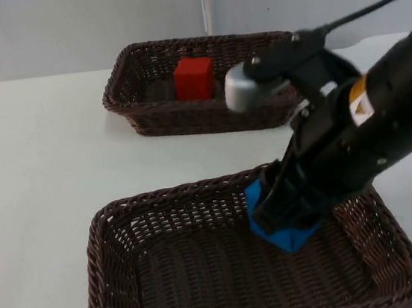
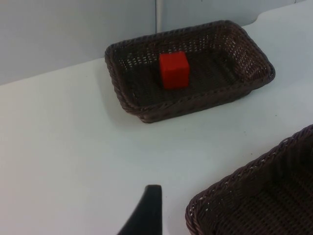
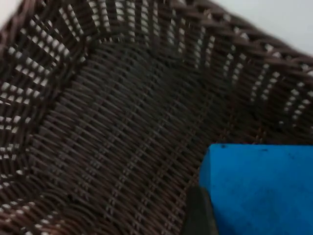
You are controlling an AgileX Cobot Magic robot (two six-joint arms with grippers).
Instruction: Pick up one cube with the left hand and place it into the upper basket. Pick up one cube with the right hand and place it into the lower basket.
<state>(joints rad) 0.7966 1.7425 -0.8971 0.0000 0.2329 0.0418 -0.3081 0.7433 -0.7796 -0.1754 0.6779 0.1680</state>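
Two woven wicker baskets sat on the white worktop (image 1: 36, 182). Right gripper (image 1: 285, 216) pinched a blue cube (image 1: 275, 229) inside the lower basket (image 1: 102, 287); beyond it, the upper basket (image 1: 137, 110) held a red cube (image 1: 194, 78). Left gripper (image 2: 146, 215): part open and empty.

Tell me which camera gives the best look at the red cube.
The left wrist view: the red cube sits unobstructed in the upper basket. The top view shows it farther off, beside the right arm. The right wrist view looks into the lower basket.
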